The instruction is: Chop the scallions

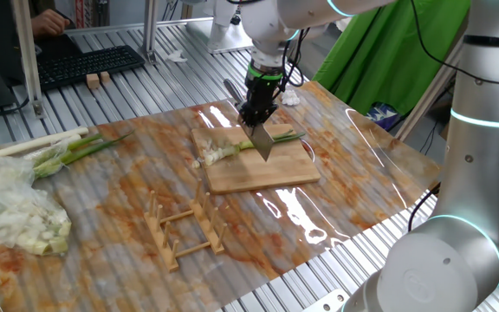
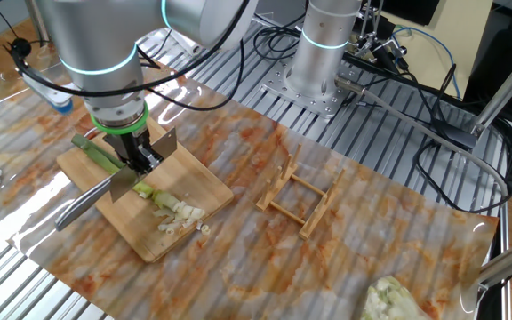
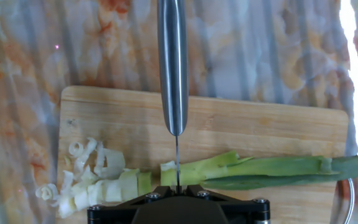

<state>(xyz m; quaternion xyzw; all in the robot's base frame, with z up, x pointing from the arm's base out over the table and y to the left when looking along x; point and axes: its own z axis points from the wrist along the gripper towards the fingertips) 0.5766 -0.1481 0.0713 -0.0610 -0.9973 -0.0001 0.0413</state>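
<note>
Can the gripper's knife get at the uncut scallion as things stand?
Probably yes. The gripper, shut on the knife, has the blade right across the scallion on the board. The cut bits lie to one side, and nothing blocks the green length.

My knife [image 3: 172,68] has a smooth, brushed-metal handle with a dull sheen; its blade [image 1: 262,141] is bare grey metal. My gripper [image 1: 258,106] is matt black, under a glossy white arm casing [image 1: 297,16]. The cutting board [image 2: 194,191] is pale, unvarnished wood with visible grain, matt. The scallions [image 3: 241,169] look moist and waxy, their cut bits [image 3: 98,180] pale. The desk [image 2: 398,151] is ribbed, satin-finish metal, covered by a glossy marbled sheet [image 1: 345,199] showing bright reflections. The rack [image 1: 184,227] is plain matt wood. A heap [image 1: 16,212] at left lies in clear, crinkled plastic.
</note>
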